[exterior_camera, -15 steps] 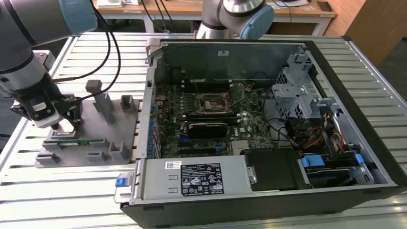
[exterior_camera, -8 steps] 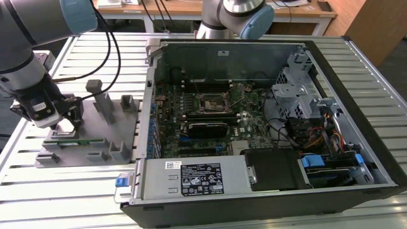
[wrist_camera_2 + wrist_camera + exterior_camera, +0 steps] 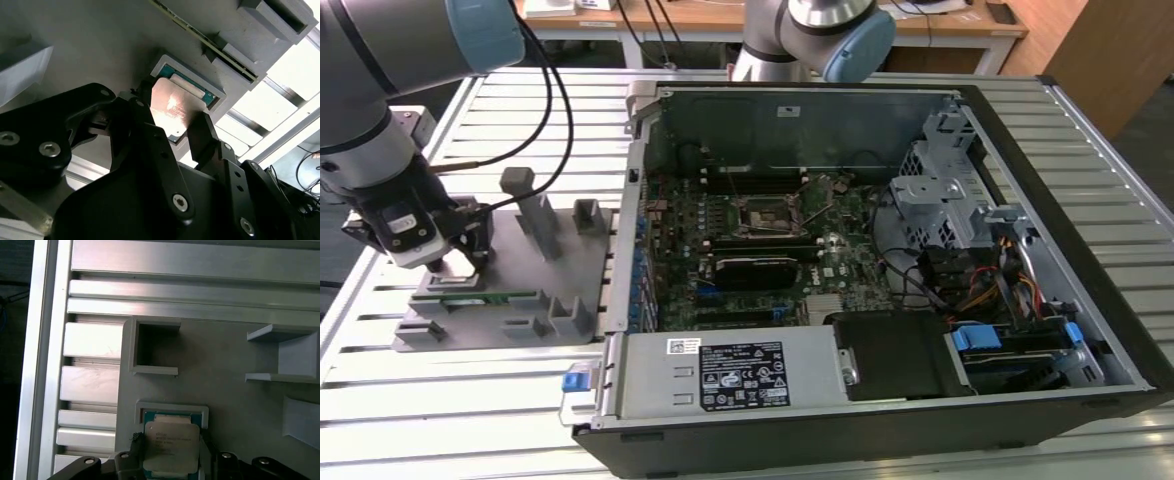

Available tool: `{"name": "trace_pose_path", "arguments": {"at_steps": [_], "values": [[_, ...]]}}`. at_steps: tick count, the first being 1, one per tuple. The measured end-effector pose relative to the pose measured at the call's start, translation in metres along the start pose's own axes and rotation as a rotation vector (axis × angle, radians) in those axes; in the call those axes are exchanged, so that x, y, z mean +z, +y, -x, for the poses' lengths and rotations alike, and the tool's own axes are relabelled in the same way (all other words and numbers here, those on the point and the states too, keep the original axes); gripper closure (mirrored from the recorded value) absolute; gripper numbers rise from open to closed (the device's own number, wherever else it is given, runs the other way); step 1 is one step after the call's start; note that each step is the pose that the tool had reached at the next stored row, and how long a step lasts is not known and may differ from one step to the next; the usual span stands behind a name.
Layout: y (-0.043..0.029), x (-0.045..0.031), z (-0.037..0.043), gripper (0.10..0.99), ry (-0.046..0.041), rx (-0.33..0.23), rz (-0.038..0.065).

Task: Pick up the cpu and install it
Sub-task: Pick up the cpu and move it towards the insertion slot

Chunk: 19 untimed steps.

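Since the cpu [image 3: 171,442] lies in its tray [image 3: 225,355] pocket with the gripper [image 3: 171,114] straddling it, nothing is installed; whether it is clamped, I cannot tell.

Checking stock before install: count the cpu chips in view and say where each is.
1. The cpu lies in a square recess on the grey fixture, at the claw. Others may be hidden inside the computer case.

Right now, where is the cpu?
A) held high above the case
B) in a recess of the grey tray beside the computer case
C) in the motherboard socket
B: in the first wrist view the cpu lies in the framed recess of the grey tray, with the gripper right at it.
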State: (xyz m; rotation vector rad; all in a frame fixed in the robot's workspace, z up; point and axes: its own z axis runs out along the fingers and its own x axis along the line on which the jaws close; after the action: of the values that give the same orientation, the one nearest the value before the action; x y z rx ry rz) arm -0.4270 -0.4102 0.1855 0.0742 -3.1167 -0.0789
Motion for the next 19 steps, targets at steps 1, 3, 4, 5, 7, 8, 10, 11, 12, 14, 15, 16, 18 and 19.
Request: {"name": "trace_pose_path", "arguments": {"at_steps": [1,3,4,5,7,8,10,11,12,14,15,16,18,19], "values": [[0.0,0.0001,0.0,0.553,-0.0002,0.0,0.001],[0.0,0.0001,0.0001,0.557,-0.0005,0.0,0.001],[0.0,-0.0004,0.0001,0.557,-0.0006,0.0,0.002],[0.0001,-0.0014,0.0001,0.557,-0.0007,0.0,0.002],[0.0002,-0.0043,0.0,0.557,-0.0005,0.0,0.002],[0.0003,-0.006,0.0,0.557,-0.0005,0.0,0.002],[0.0005,-0.0092,-0.0001,0.557,-0.0005,0.0,0.002],[0.0006,-0.0108,-0.0002,0.557,-0.0005,0.0,0.002],[0.0006,-0.0125,-0.0002,0.557,-0.0004,0.0,0.002],[0.0008,-0.0149,-0.0002,0.557,-0.0004,0.0,0.002],[0.0008,-0.0158,-0.0002,0.557,-0.0004,0.0,0.002],[0.0009,-0.0166,-0.0003,0.557,-0.0003,0.0,0.002],[0.001,-0.0186,-0.0003,0.557,-0.0004,0.0,0.002],[0.001,-0.0201,-0.0003,0.557,-0.0003,0.0,0.003]]}}
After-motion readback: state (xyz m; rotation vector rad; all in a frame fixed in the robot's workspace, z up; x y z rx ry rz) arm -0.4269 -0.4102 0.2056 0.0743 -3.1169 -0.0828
